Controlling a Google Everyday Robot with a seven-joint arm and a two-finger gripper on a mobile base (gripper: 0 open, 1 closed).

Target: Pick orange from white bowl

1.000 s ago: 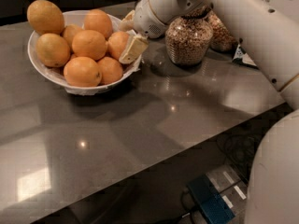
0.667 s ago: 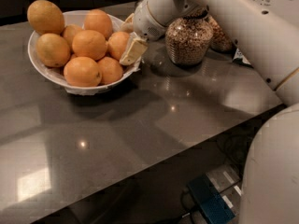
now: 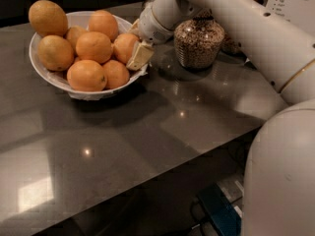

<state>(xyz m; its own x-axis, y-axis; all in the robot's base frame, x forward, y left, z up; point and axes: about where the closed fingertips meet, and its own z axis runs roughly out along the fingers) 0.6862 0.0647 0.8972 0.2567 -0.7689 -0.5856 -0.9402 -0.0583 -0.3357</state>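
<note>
Little had moved since a second before: the tool [image 3: 138, 50] stayed at the right rim of the white bowl [image 3: 51, 78], against the orange [image 3: 124, 45] lying there among the other fruit. Whether it was gripping that orange could not be told. Beside the bowl, a glass jar [image 3: 199, 43] stood on the dark table [image 3: 147, 127].

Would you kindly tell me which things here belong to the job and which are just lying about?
Job: orange, white bowl, gripper at the bowl's rim, jar side.
Lying about: cereal jar, paler fruits, printed sign.
</note>
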